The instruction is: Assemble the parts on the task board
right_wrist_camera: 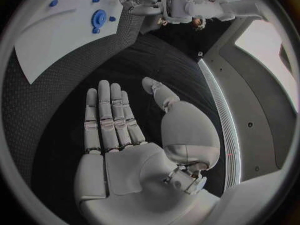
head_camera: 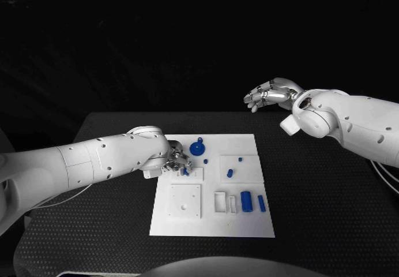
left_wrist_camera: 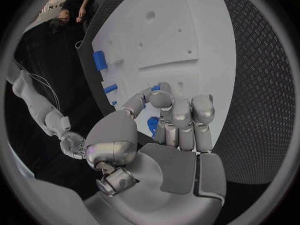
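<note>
The black table [head_camera: 100, 236] had a textured mat, with the white task board [head_camera: 212, 222] sitting in the middle. The left hand [head_camera: 176, 163] was at the board's 10 o'clock edge, fingers curled around a small blue part [left_wrist_camera: 152, 123]. The right hand [head_camera: 264, 95] hung at 1 o'clock, well off the board, fingers straight and close together with nothing in them. The room behind was dark.

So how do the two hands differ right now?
The left hand is down at the task board, fingers curled round a small blue part; the right hand is raised beyond the table's far edge, off the board, fingers straight and empty. Both are silver, on white arms.
</note>
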### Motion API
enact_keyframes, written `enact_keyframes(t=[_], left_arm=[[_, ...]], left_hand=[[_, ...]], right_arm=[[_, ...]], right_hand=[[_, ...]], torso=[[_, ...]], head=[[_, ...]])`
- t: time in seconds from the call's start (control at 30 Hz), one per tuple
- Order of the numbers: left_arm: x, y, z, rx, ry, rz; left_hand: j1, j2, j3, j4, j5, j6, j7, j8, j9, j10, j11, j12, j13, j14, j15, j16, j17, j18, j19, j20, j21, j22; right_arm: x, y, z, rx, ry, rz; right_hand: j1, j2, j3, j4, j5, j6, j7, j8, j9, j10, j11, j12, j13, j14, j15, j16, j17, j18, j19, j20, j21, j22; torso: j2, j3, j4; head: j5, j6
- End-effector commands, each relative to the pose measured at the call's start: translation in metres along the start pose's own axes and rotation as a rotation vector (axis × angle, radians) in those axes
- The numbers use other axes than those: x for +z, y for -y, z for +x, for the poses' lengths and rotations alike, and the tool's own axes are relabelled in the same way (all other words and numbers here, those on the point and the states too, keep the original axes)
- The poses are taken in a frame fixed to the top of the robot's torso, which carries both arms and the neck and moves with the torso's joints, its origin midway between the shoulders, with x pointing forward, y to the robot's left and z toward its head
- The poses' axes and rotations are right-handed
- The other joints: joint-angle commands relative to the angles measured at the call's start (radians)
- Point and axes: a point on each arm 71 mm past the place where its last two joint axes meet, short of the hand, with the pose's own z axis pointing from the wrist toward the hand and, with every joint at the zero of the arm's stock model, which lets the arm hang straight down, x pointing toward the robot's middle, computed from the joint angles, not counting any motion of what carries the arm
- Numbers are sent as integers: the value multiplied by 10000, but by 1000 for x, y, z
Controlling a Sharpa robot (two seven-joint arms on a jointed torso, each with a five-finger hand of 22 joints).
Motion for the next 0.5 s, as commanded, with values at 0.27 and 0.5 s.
enact_keyframes(t=[0.27, 0.5], left_arm=[[3, 5, 5, 186, -121, 179], [4, 4, 8, 178, -186, 148]], left_hand=[[-27, 106, 1531, -46, 6, 536, -500, 85, -29, -93, -118, 72, -20, 288, -350, 40, -25, 883, -51, -485, 69, 150], [-33, 105, 1535, -45, -11, 526, -499, 98, -40, -94, -117, 76, -27, 287, -353, 42, -30, 886, -52, -486, 72, 147]], right_arm=[[0, -1, 2, 34, -107, -106], [0, -1, 2, 63, -108, -98]], right_hand=[[124, 3, 41, 10, 46, 65, 28, 52, -12, 82, 1, -40, -14, -24, 51, -50, -17, 139, -90, -11, -5, 16], [123, 10, 47, 13, 70, 70, 26, 55, -12, 88, -1, -40, -15, -25, 52, -51, -18, 139, -92, -10, -3, 17]], torso=[[1, -3, -6], [1, -6, -2]], head=[[-37, 1], [-48, -24]])
